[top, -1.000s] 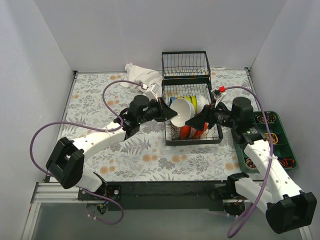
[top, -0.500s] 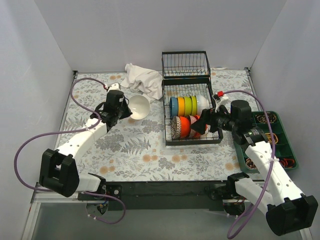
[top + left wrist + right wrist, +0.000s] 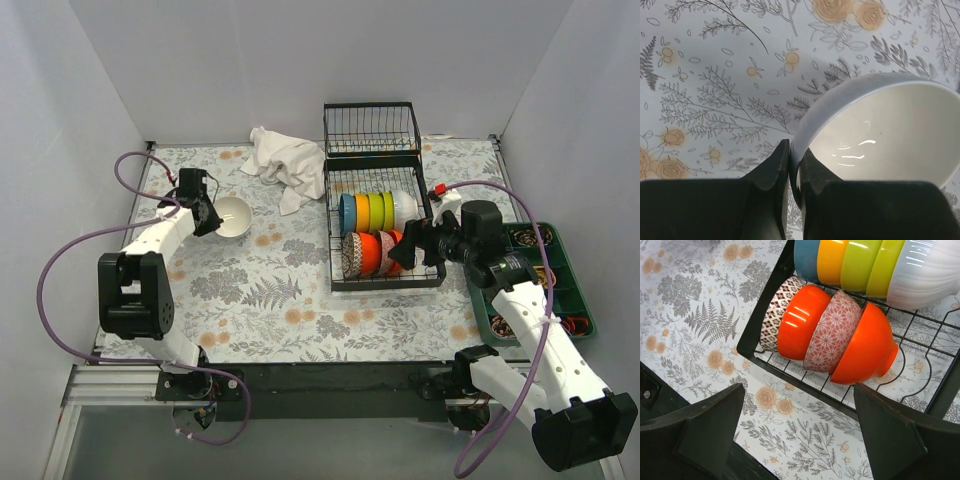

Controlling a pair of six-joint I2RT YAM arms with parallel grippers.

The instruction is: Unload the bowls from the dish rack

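Note:
The black wire dish rack [image 3: 384, 283] stands mid-table with two rows of bowls on edge. The back row runs blue [image 3: 347, 212], orange, green, white; the front row [image 3: 372, 254] is a patterned bowl, an orange one, a red-patterned one [image 3: 832, 332] and another orange one [image 3: 864, 347]. My left gripper [image 3: 207, 219] is at the far left of the table, shut on the rim of a white bowl [image 3: 233, 216] [image 3: 880, 130] low over the table. My right gripper [image 3: 403, 250] [image 3: 799, 426] hangs wide open over the rack's near right edge, holding nothing.
A crumpled white cloth [image 3: 285, 160] lies behind the rack's left corner. A raised wire basket [image 3: 370, 128] sits at the rack's far end. A green compartment tray [image 3: 565, 290] with small items lies at the right, under my right arm.
My left arm carried the white bowl from the rack across to the far left of the table. My right gripper stayed wide open at the rack's right edge.

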